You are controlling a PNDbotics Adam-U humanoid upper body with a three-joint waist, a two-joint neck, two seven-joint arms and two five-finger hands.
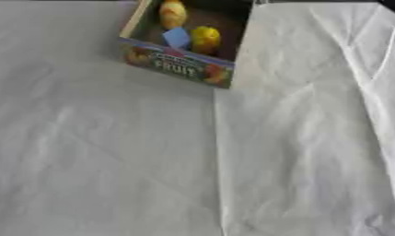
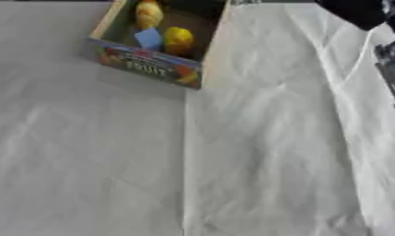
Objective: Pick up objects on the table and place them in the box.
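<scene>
Fruit box (image 1: 180, 67) at upper centre of frame, sitting askew on white cloth (image 1: 103, 156), printed front panel reading "FRUIT" facing camera. Inside box: yellow-orange fruit (image 1: 173, 14) at far left, round yellow fruit (image 1: 206, 38) right of it, small blue piece (image 1: 176, 37) between them, touching both. Cloth creased, seam running down centre. Right eye view: dark robot arm part (image 2: 391, 60) at upper right edge, well apart from box. Neither hand shows clearly; finger state cannot be told.
</scene>
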